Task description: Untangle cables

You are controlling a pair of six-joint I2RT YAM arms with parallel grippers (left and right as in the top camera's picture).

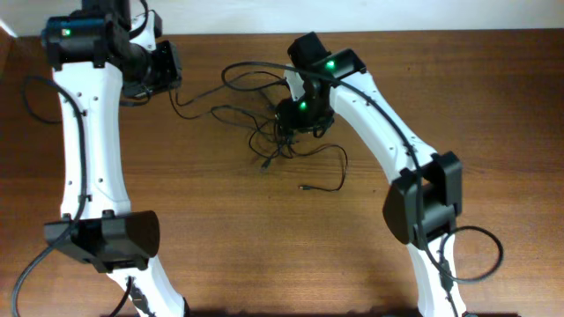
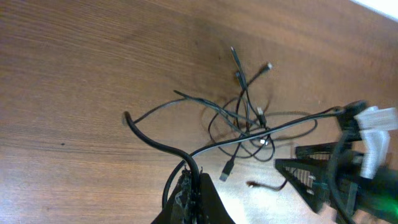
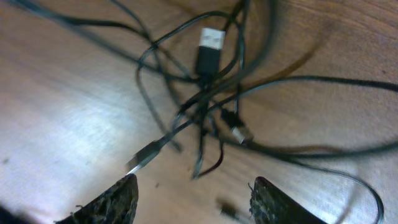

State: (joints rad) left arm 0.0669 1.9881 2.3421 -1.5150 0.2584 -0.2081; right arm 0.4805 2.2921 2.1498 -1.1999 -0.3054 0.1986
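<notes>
The cables (image 1: 278, 132) are thin black wires in a knotted clump at the middle back of the wooden table, with loose ends trailing right and left. My left gripper (image 1: 172, 75) sits at the back left, shut on one black cable (image 2: 158, 146) that runs from its jaws (image 2: 194, 180) to the clump (image 2: 245, 118). My right gripper (image 1: 295, 119) hovers right over the clump, open and empty (image 3: 194, 193), with the tangle and a USB plug (image 3: 208, 46) just ahead of its fingers.
A loose cable end with a small plug (image 1: 304, 187) lies in front of the clump. Another loop (image 1: 242, 70) reaches toward the back edge. The white arms' bases stand at the front left (image 1: 106, 242) and front right (image 1: 423, 207).
</notes>
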